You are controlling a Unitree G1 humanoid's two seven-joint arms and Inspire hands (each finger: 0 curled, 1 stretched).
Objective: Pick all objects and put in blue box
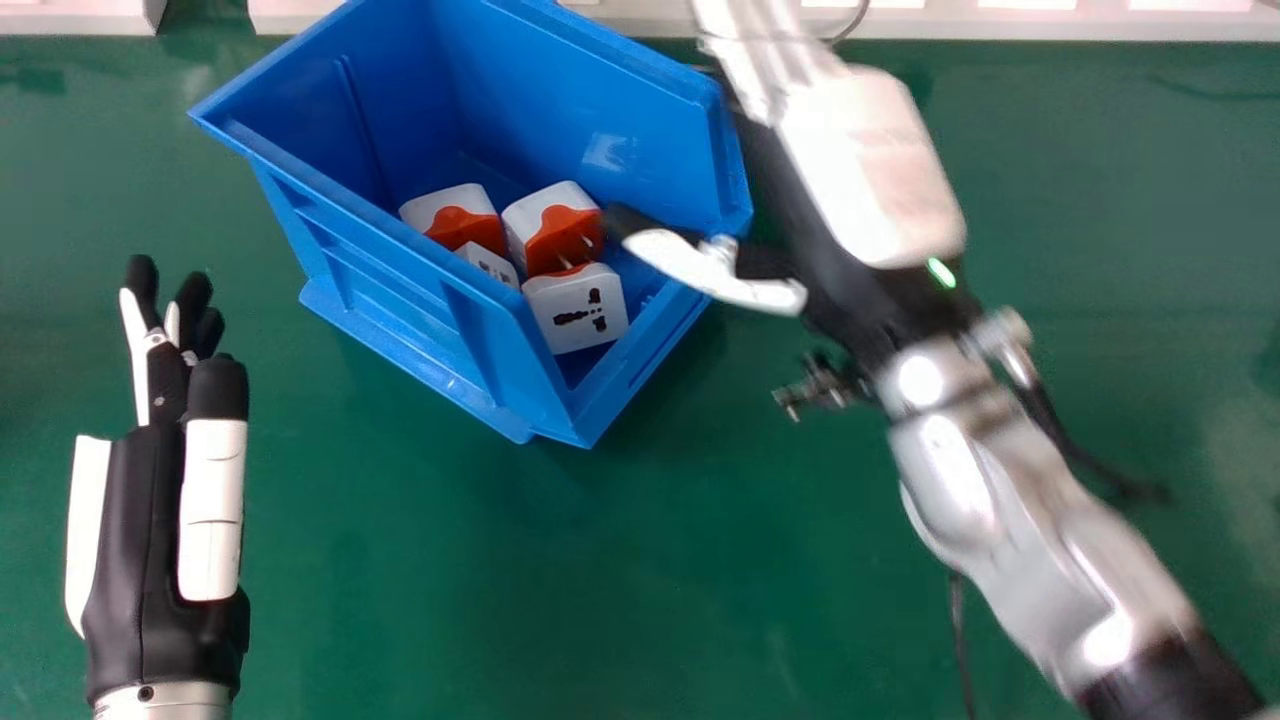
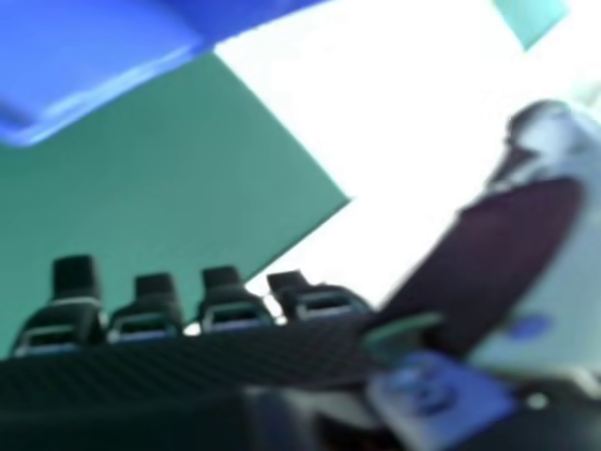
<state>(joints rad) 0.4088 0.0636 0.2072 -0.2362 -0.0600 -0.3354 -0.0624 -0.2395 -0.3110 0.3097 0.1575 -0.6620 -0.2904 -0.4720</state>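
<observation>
in the head view, the right hand (image 1: 870, 165) is released beside the blue box (image 1: 400, 290), probably to clear it. adapters (image 1: 578, 308) lie inside, left of that hand, likely gathered for storage; the left hand (image 1: 130, 520) waits farther left. in the right hand view, extended fingers (image 2: 75, 277) hold nothing.

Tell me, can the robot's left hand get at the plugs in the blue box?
Probably not straight across: the wall of the blue box stands between the left hand and the plugs. Lifted and lowered through the open top, it might.
</observation>
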